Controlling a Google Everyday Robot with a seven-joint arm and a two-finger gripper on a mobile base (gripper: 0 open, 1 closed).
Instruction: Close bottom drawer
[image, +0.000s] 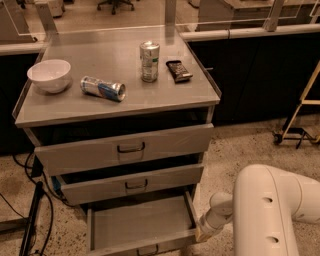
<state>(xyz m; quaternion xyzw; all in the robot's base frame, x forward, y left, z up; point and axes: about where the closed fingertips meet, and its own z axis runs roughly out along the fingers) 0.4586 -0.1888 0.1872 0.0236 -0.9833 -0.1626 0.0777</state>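
Observation:
The bottom drawer (140, 226) of the grey metal cart is pulled well out, and its flat tray holds nothing. The slim front panel with a small dark handle (146, 249) sits at the lower edge of the camera view. My gripper (202, 233) is at the drawer's right front corner, low by the floor, touching or nearly touching the drawer's side. My white arm (270, 215) fills the lower right behind it.
The top drawer (130, 147) and middle drawer (134, 184) stand slightly ajar. The cart top (75, 107) carries a white bowl (49, 75), a lying can (102, 88), an upright can (149, 61) and a dark packet (178, 70). Cables (31, 220) lie left, a yellow stand (299, 117) right.

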